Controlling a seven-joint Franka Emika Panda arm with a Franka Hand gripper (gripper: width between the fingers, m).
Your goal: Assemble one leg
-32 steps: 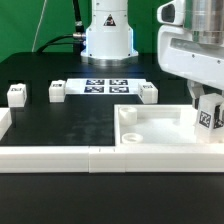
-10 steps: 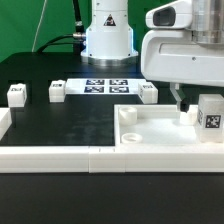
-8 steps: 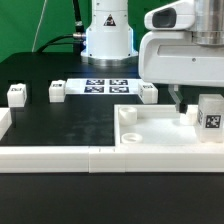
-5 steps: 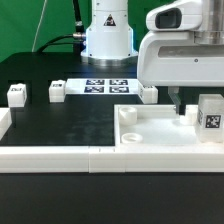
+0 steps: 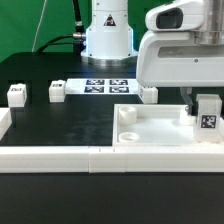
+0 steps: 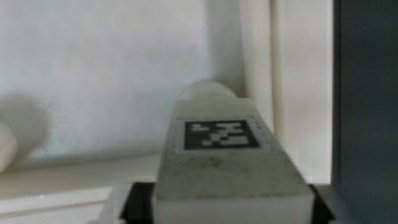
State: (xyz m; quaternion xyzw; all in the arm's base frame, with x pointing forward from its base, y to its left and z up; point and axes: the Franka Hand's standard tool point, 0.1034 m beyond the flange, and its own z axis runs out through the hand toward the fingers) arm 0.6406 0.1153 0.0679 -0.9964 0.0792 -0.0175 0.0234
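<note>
Item: leg (image 5: 207, 112), small white block with a tag on its face. Held in the hand (image 5: 205, 104), over the corner of the tray (image 5: 160, 133) at the exterior view's right. The wrist view shows the leg (image 6: 224, 150) clamped between the two dark fingers (image 6: 139, 202), closed against its sides.

Item: three spare legs, loose on the counter (image 5: 70, 125) behind the tray.

Step in hand: seating this leg at its tray corner. Whether its tip has met the hole is hard to tell. Next move likely calls for turning the leg to screw it in.
</note>
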